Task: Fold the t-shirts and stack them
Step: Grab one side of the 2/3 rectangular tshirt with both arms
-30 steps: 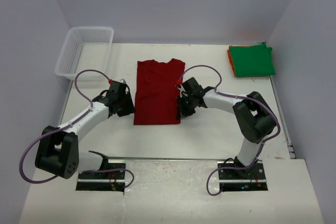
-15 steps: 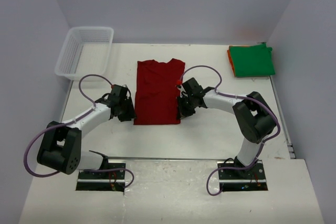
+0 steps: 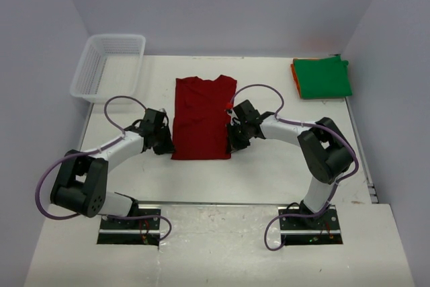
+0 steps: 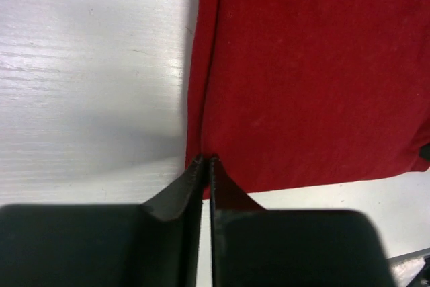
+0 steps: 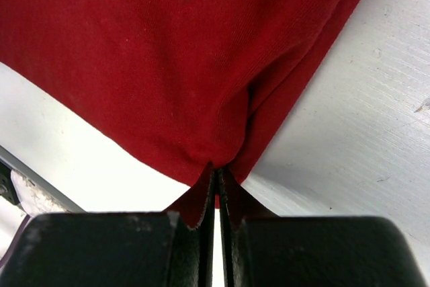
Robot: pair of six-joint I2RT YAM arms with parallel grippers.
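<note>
The dark red t-shirt (image 3: 201, 115) lies flat at the table's middle, folded into a long rectangle with its collar at the far end. My left gripper (image 3: 170, 146) sits at its near left edge, and the left wrist view shows the jaws (image 4: 207, 160) closed on that edge of the red cloth (image 4: 302, 85). On the near right edge, my right gripper (image 3: 230, 144) is shut on the shirt. In the right wrist view the cloth (image 5: 148, 52) bunches into the closed tips (image 5: 216, 169). A folded bright green t-shirt (image 3: 324, 77) rests on an orange one (image 3: 294, 68) at the far right.
A white mesh basket (image 3: 107, 65) stands at the far left corner. Grey walls close in the table on three sides. Both arm bases are bolted at the near edge, with purple cables looping over the arms.
My left gripper has slid right to the shirt's near left edge and closed on it. The right gripper has stayed shut on the right edge.
</note>
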